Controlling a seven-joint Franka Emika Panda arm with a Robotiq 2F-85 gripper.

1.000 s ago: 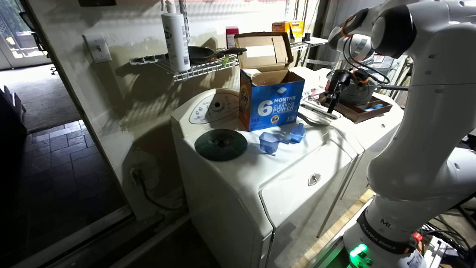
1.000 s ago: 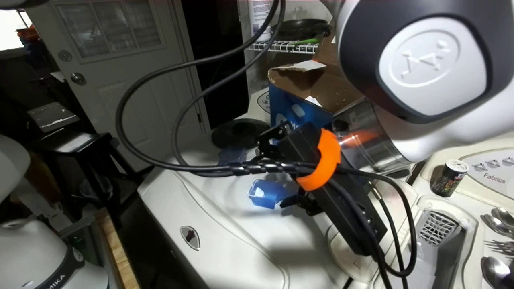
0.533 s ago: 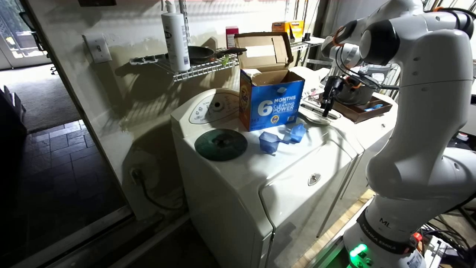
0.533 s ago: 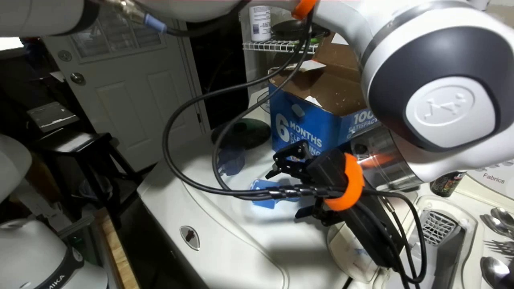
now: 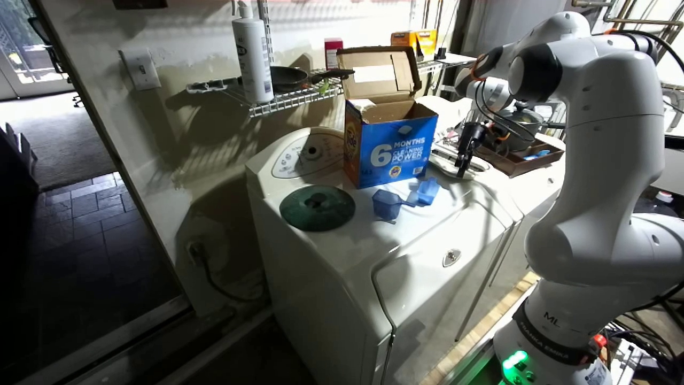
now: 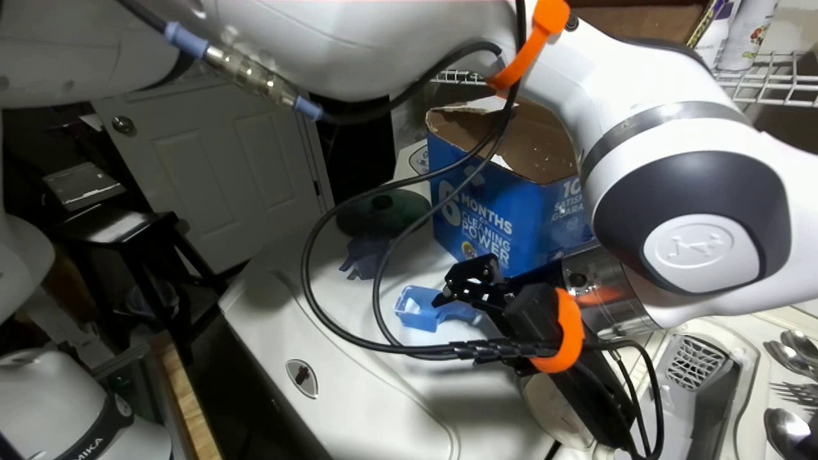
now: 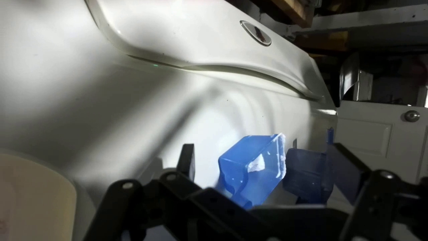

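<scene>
My gripper [image 7: 268,167] is open, its two fingers wide apart with nothing held. It also shows low over the white machine top in both exterior views [image 5: 461,172] [image 6: 463,329]. A translucent blue scoop [image 7: 234,160] with white powder on its rim lies between the fingers as seen in the wrist view; I see no contact. The scoop lies on its side in the exterior views [image 5: 428,190] [image 6: 418,310]. A second, darker blue scoop [image 7: 304,170] lies beyond it, partly behind the right finger. It shows in both exterior views [image 5: 386,203] [image 6: 369,255].
An open blue detergent box [image 5: 398,155] stands behind the scoops, close to the gripper [image 6: 511,211]. A dark green disc [image 5: 317,207] lies near the far end. A brown tray [image 5: 515,166] and cutlery [image 6: 792,351] lie on the other side. Black cables [image 6: 307,255] loop from the arm.
The arm has lowered, bringing the open gripper down toward the machine top, closer to the powdered scoop. The scoops and box have not moved.
</scene>
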